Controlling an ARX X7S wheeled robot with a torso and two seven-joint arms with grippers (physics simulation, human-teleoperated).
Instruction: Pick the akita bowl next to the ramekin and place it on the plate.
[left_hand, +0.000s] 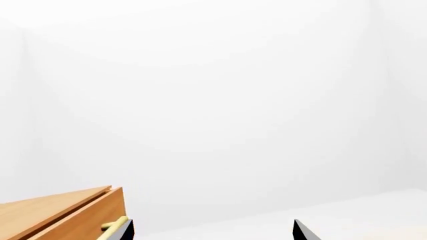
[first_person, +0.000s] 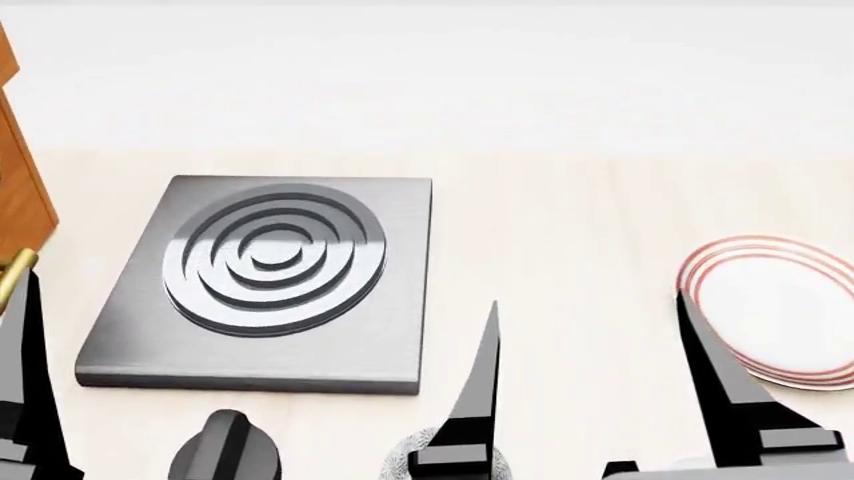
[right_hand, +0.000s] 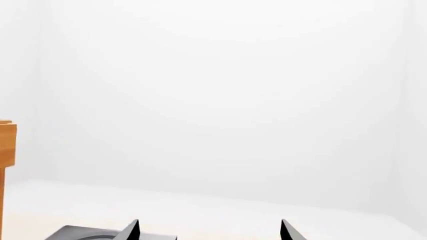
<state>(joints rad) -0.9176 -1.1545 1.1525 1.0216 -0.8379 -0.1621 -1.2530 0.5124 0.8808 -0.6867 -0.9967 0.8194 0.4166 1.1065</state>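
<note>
Left wrist view: the left gripper (left_hand: 213, 231) has its two tips wide apart, holding nothing.

Head view: a speckled akita bowl (first_person: 441, 462) peeks up near the stove plate (first_person: 267, 285). The plate (first_person: 781, 310) sits farther right.

Right wrist view: the right gripper (right_hand: 210, 230) is spread wide, empty.

On the counter (first_person: 574, 230), the hob (first_person: 267, 285) lies left of centre and the plate (first_person: 781, 315) lies well apart at the right edge, partly cut off by the frame. A cabinet (first_person: 20, 190) stands at the far left, just beside the hob's left side. Near the bottom edge, in front of the hob, a bowl (first_person: 414, 462) sits partly hidden behind the right gripper (first_person: 594, 400), whose fingers stand wide apart between hob and plate.
</note>
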